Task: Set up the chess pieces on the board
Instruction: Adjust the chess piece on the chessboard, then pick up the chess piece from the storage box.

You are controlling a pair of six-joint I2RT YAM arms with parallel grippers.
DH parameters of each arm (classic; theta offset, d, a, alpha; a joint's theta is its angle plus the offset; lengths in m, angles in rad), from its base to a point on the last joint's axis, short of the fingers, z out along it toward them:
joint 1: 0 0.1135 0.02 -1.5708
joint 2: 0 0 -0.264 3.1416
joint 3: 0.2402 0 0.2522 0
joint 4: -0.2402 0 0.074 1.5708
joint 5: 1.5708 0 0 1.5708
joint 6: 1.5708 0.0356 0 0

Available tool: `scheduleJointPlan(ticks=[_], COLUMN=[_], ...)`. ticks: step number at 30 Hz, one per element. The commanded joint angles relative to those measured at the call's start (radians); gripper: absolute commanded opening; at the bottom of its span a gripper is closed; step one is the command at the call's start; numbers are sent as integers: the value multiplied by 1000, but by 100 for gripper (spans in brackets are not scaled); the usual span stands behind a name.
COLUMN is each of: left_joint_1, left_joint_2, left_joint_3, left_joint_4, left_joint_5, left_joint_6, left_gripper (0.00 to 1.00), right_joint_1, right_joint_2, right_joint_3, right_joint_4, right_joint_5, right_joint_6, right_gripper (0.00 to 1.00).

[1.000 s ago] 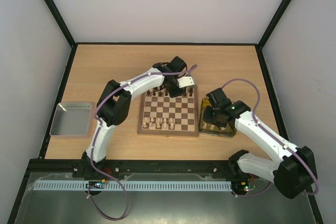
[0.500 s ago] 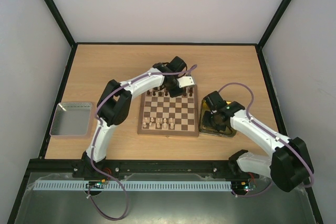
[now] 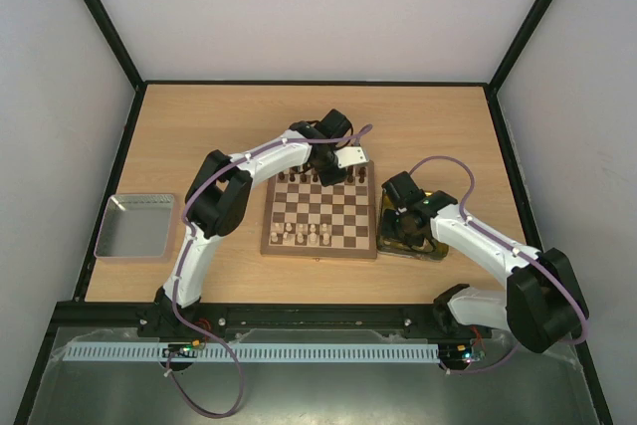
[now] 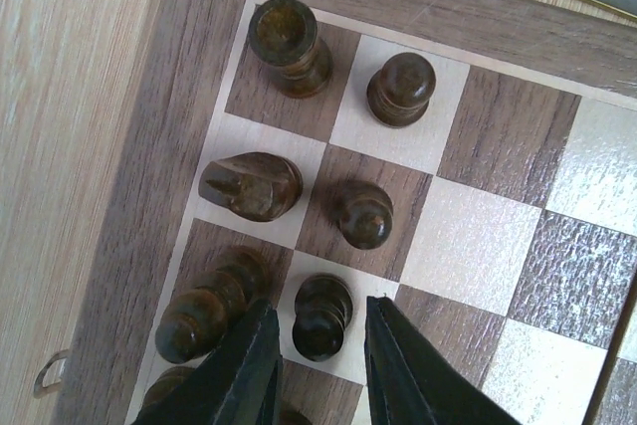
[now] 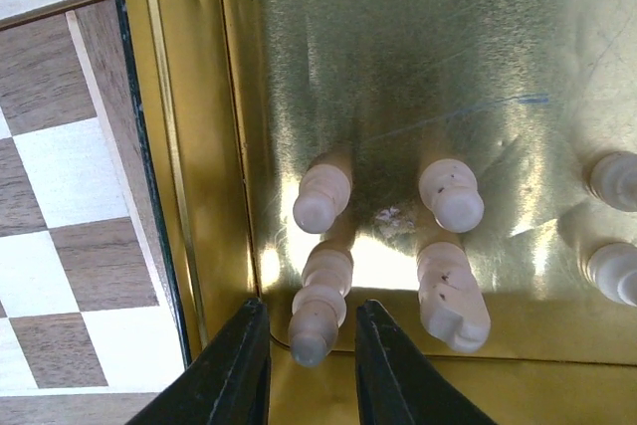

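- The board (image 3: pixel 318 252) is lying at the centre of the desk (image 3: pixel 199 126) in the top view. Dark chess pieces (image 3: pixel 317 177) are lining its upper edge, and a few pale chess pieces (image 3: pixel 307 236) are standing along its lower edge.
- More pale pieces are waiting in the gold tray (image 5: pixel 189 97), just beside the board's right edge in the top view. A grey tray (image 3: pixel 134 228) is sitting well apart at the left.
- The left pincer (image 4: pixel 318 308) is straddling a dark pawn (image 4: pixel 320 318) at the bottom centre of the left wrist view. Its jaws are standing narrowly parted, and it cannot be told whether they are pressing the pawn.
- The right pincer (image 5: pixel 312 307) is bracketing a pale piece (image 5: pixel 317 296) at the lower centre of the right wrist view, inside the gold tray. Its jaws are also narrowly parted, and contact cannot be told here either.
- Handling, as judged: each piece is appearing to be light, rigid turned wood with a smooth, rounded finish. Crushing is therefore looking unlikely, while slipping, rolling and toppling are looking likely.
- Hold, as judged: the narrow waist below the head is offering the steadiest purchase, with the jaws closing squarely across it.
- Caution: the neighbouring dark piece (image 4: pixel 204 311) is standing just beside the dark pawn, at the lower left of the left wrist view. A finger is therefore risking a knock on entering or leaving.
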Motion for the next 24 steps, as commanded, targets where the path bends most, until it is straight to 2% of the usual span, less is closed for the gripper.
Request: scheduleJointPlan(ticks=[1,17,24], left_joint_1=[6,10,17], left_joint_2=[19,29,39], left_joint_3=[-12,-11,-6], left_joint_4=[4,20,17], left_joint_5=[0,-16,-12], left_joint_6=[11,5,8], left_gripper=[27,20,13], right_joint_1=[7,7,7], right_joint_2=[14,49,62], right_joint_3=[-10,-7,-8], right_joint_4=[23,39,43], right_joint_5=[7,30,36], right_joint_6=[-9,-21,-19], right_gripper=[23,13,5])
